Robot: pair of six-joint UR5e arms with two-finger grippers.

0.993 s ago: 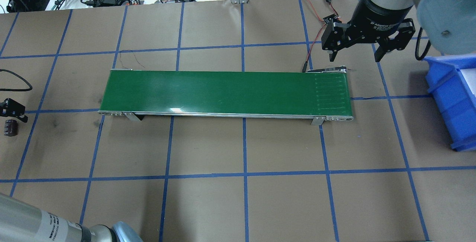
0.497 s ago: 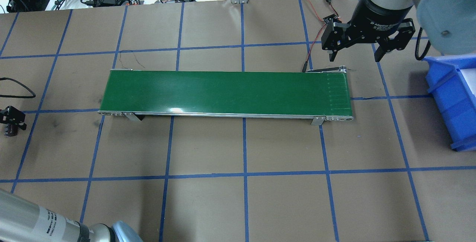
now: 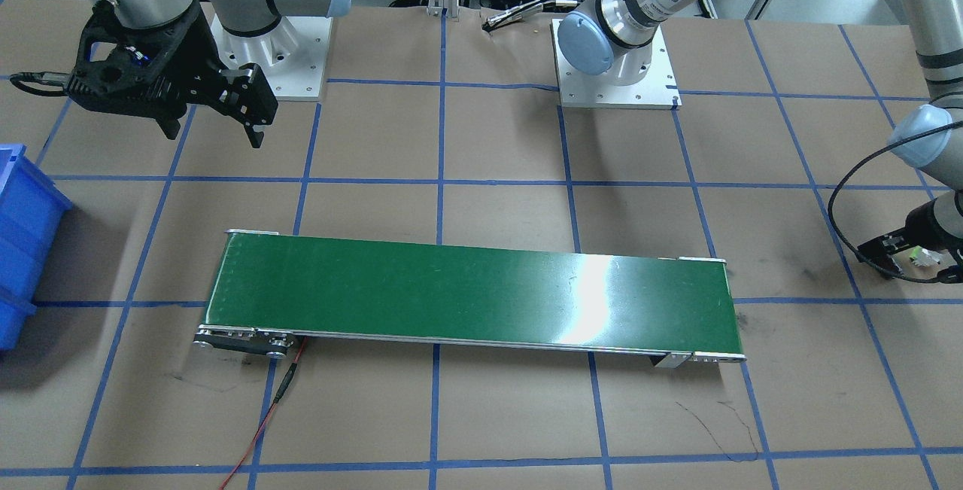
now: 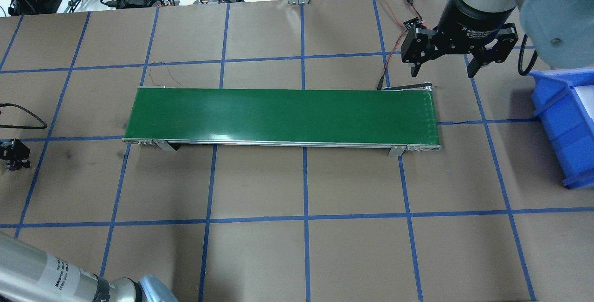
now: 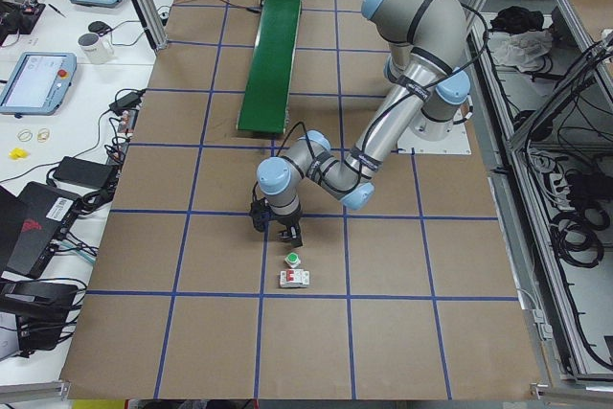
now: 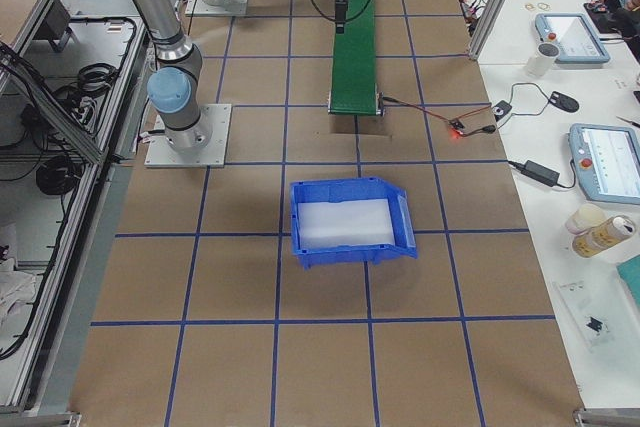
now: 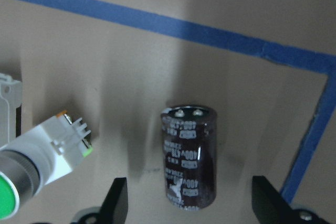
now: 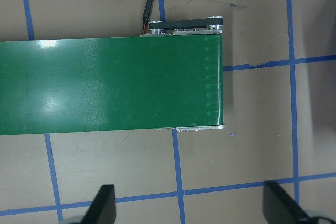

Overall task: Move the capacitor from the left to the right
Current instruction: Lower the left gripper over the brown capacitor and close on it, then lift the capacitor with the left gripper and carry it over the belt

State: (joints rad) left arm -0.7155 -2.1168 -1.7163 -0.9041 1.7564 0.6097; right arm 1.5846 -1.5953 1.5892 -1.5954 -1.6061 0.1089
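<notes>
Presently, capacitor (image 7: pixel 189 156): lying on its side on the surface (image 4: pixel 352 246) at far left, framed between the spread fingers of the left hand (image 7: pixel 191 203), presumably for pickup; right hand (image 4: pixel 443 67), likewise apart, hovers by the right end of the green belt (image 4: pixel 278 116)

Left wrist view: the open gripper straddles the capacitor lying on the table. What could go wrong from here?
1. The capacitor is a cylinder on its side; when the left gripper shuts, it may roll or slip out, as the fingers appear to flank only one end.
2. The green-capped button lies close beside one finger and could be bumped.
</notes>
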